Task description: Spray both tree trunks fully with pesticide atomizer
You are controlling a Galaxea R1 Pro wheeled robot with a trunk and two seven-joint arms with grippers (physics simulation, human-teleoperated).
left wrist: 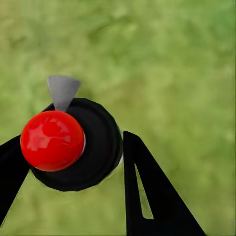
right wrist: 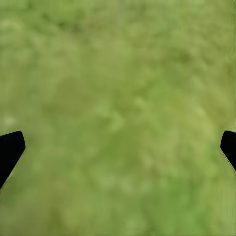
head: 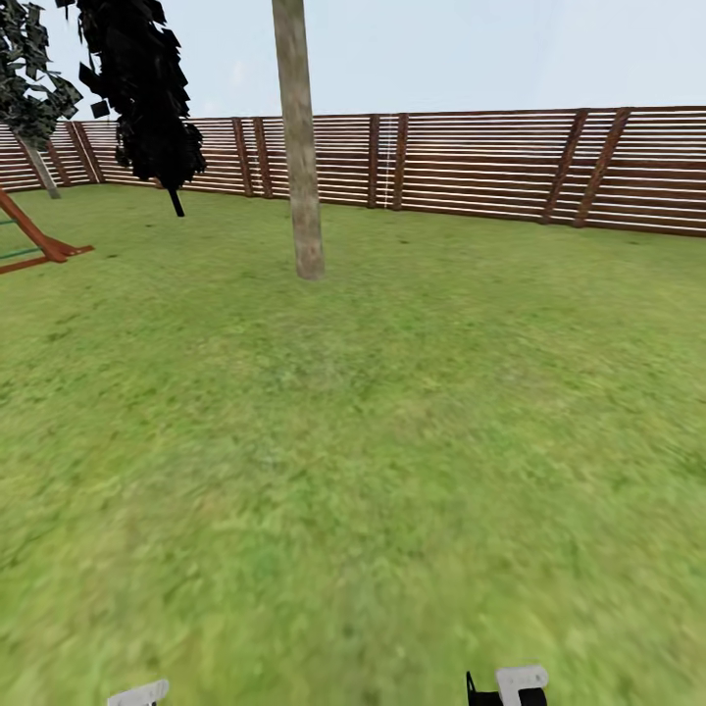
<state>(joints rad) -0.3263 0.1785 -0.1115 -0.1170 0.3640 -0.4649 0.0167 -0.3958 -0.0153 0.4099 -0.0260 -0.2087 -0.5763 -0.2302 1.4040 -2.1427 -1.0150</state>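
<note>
One thick pale grey-brown mottled tree trunk [head: 299,147] stands on the lawn, one near-black narrow tree [head: 142,83] near one reddish-brown slatted wooden fence [head: 490,162], and one red-topped dark spray bottle [left wrist: 73,145].

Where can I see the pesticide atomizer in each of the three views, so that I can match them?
Head view: I cannot make it out; the tree trunk stands ahead on the lawn.
Left wrist view: the pesticide atomizer, red top toward the camera, sits between the left gripper fingers.
Right wrist view: I cannot make it out; the right gripper is open.
Shared landmark: the lawn.
</note>
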